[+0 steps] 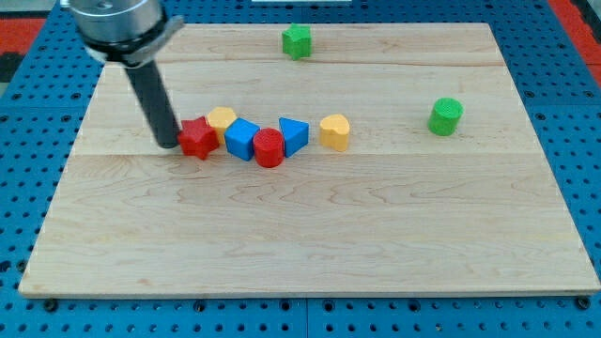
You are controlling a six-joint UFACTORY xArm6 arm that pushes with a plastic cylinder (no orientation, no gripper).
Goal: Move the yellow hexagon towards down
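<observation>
The yellow hexagon [223,118] sits left of the board's middle, at the upper side of a row of blocks, partly hidden behind the red star [198,138] and touching the blue block [242,139]. My tip [168,145] rests on the board just left of the red star, touching or almost touching it, and down-left of the yellow hexagon.
Continuing the row to the right are a red cylinder [269,147], a blue triangle [293,135] and a yellow heart-like block [334,131]. A green star-like block [297,41] lies near the top edge. A green cylinder [446,115] stands at the right. The wooden board [310,235] lies on a blue pegboard.
</observation>
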